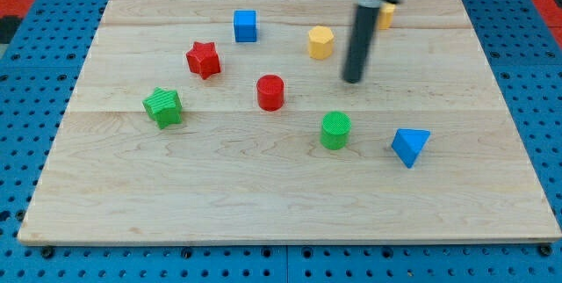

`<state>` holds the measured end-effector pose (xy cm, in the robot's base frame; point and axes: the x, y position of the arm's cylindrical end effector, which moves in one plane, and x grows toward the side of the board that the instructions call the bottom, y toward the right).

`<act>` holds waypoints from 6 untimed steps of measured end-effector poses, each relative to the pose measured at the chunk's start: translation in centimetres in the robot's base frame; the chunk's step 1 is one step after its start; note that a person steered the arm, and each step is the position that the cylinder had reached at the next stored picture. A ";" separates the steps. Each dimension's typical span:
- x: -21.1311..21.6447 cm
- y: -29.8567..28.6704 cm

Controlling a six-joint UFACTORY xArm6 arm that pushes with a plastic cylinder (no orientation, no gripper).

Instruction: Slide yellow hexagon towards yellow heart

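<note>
One yellow hexagon (320, 42) just left of my tip (352, 80), untouched, yellow heart (385, 14) behind the rod, end effector a bare rod.

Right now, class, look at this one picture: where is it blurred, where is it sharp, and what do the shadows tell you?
In the camera view, the rod's upper part is smeared near the view's top, partly hiding the yellow heart; my tip, right of the yellow hexagon, is crisper. Blocks such as the red cylinder look sharp, with faint, short shadows, suggesting soft overhead light. No glare on the board.
</note>
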<state>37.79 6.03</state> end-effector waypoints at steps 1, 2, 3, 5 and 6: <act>-2.4 -1.8; -4.3 0.8; -6.2 1.2; -5.7 -3.4; -8.7 -3.4</act>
